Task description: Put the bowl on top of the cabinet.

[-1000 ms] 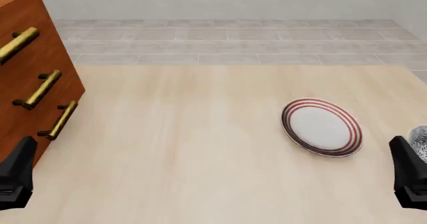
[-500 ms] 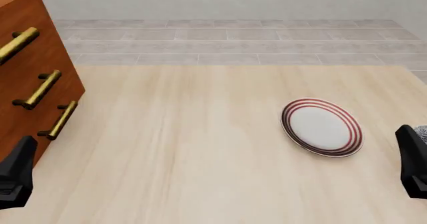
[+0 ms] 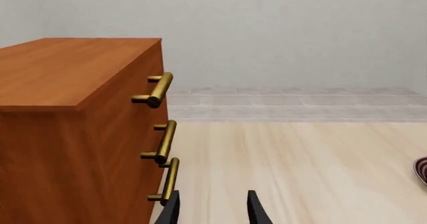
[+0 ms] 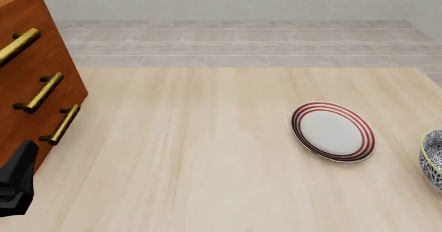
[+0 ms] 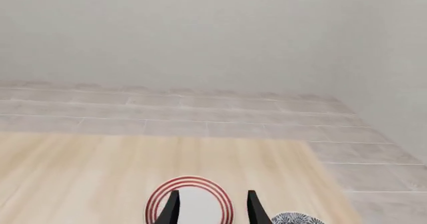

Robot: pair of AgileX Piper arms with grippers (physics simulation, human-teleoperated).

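The right gripper [image 5: 210, 206], jaws parted and empty, has left the front view, uncovering the patterned bowl [image 4: 433, 158], seemingly ceramic, beside the red-ringed plate [image 4: 334, 131].

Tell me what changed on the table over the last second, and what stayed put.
The right arm slid out of the front view past its right edge; it no longer covers the bowl, whose patterned side now shows there. The right gripper appears only in its own wrist view, fingers apart, holding nothing. Nothing was grasped or released. The left gripper, plate, bowl and cabinet stayed put.
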